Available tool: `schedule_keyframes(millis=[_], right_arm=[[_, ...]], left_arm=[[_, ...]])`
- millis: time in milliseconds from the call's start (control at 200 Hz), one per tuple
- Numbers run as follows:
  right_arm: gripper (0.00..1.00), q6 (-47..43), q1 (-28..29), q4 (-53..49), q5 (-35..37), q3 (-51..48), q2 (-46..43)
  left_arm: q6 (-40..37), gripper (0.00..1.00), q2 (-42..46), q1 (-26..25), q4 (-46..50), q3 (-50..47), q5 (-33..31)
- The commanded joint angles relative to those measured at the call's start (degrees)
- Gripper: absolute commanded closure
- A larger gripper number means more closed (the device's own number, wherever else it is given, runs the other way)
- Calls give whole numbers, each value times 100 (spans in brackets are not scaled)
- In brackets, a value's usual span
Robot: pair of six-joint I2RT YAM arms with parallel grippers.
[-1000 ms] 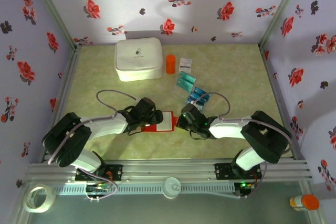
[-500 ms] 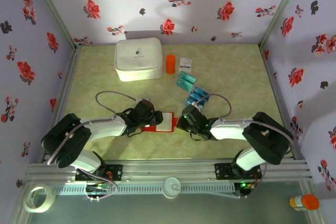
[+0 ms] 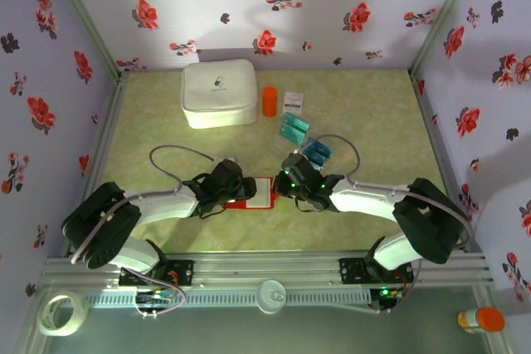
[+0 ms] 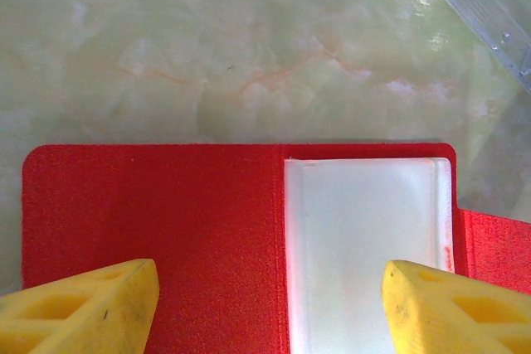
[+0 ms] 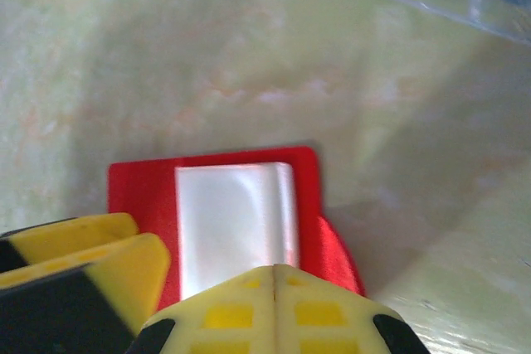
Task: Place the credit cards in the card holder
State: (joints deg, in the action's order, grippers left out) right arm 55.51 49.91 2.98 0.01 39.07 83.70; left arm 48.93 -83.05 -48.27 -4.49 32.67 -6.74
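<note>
Near the middle of the top view, the red card holder (image 3: 255,193) lies flat on the tabletop (image 3: 373,113), its pale pocket (image 4: 365,246) showing. The left end effector (image 4: 270,308) is spread wide above it, gripping nothing. The right end effector (image 5: 274,300) is closed at its right edge. The credit cards (image 3: 294,128) lie apart toward the upper right.

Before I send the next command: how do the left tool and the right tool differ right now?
The left tool is open, jaws wide apart; the right tool is shut, jaws together. The left tool straddles the middle of the red card holder; the right tool sits at its right edge. Both are yellow-tipped and low over the card holder.
</note>
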Motion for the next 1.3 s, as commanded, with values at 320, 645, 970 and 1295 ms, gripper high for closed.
schedule_keyframes(millis=[320,645,970,1295], right_arm=[[100,-499,-19,-329,-265,860,1082],[100,-593,-128,-338,-374,980,1421],[100,-603,-183,-287,-528,895,1571],[100,-481,-177,-142,-594,725,1537]], left_arm=[[-199,28,105,-51,212,-48,-134],[-282,28,106,-51,237,-49,-134],[-574,18,249,-51,909,291,-248],[-364,26,64,-51,1267,541,-53]])
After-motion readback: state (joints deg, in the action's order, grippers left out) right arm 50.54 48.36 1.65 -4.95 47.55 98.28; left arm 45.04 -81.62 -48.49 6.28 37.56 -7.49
